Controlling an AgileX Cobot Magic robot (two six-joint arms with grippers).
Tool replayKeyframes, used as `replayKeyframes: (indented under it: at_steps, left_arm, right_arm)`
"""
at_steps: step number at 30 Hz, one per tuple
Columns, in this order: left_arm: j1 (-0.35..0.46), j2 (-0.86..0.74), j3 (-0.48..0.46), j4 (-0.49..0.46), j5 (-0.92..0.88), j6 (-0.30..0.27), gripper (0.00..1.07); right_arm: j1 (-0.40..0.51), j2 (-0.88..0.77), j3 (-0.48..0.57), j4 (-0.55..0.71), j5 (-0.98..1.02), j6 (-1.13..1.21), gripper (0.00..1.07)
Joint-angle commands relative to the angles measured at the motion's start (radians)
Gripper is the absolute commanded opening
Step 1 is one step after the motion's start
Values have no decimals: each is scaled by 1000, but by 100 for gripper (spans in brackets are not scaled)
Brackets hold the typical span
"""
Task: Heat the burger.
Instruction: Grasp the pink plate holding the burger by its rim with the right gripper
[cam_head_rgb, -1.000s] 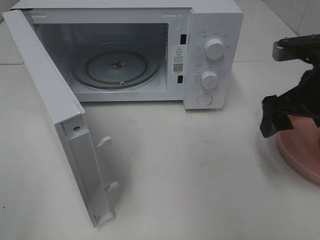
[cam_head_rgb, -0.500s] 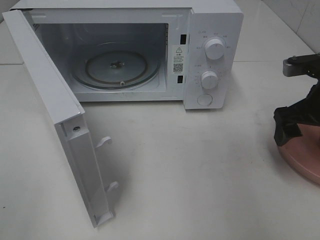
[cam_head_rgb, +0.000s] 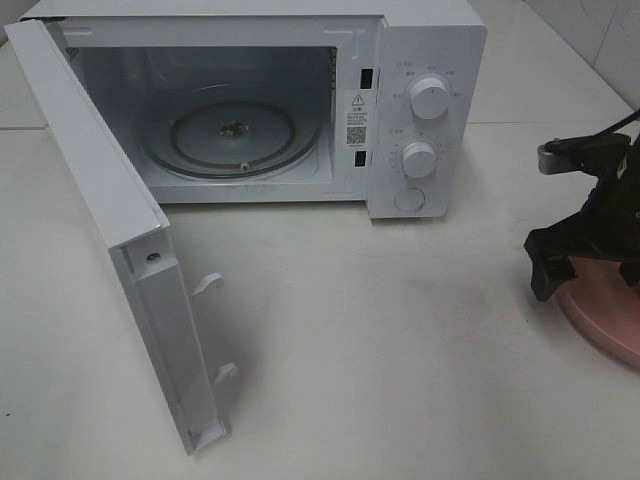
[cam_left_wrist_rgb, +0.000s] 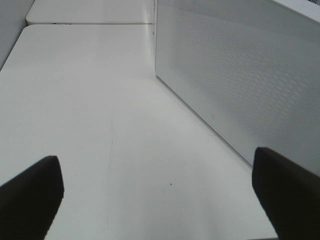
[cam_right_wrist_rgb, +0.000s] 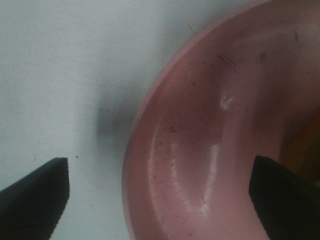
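The microwave is set at the far side of the white table. Its door is swung fully open to the left. Inside the cavity a round glass turntable is seen, and nothing lies on it. At the right edge of the high view a pink plate is cut off by the frame. In the right wrist view the same plate is shown as a shallow, glossy dish with fine scuffs. The burger is made out only as an orange-brown patch at the edge of that view, inside the plate and partly hidden by a dark finger. It is out of frame in the high view.

The right gripper is held just over the left part of the plate. Its jaws are spread wide, with one finger over the bare table and the other over the plate's inner part, and nothing is gripped. The left gripper is seen in its wrist view alone. Its jaws are likewise spread wide and empty over the table, near a white panel of fine dotted mesh. Which part of the microwave this is cannot be told.

On the microwave's right front two round white knobs are mounted one above the other, with a round button beneath. A warning sticker is fixed beside the cavity. Two white latch hooks stick out from the door's inner edge. The open door stands between the left side of the table and the cavity.
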Motion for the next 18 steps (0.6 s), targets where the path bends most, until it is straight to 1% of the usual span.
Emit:
replayKeyframes:
  at_steps: [1, 14, 17, 18]
  left_arm:
    - [-5, -24, 5, -8, -17, 3, 96]
    - [-5, -24, 5, -8, -17, 3, 96]
    - [-5, -24, 5, -8, -17, 3, 96]
    - [-5, -24, 5, -8, -17, 3, 96]
  right_arm:
    - [-3, 40, -6, 0, -5, -11, 92]
    - [-3, 104, -6, 6, -13, -11, 89]
    - [-3, 105, -6, 7, -13, -11, 88]
    - [-3, 106, -6, 7, -12, -11, 85]
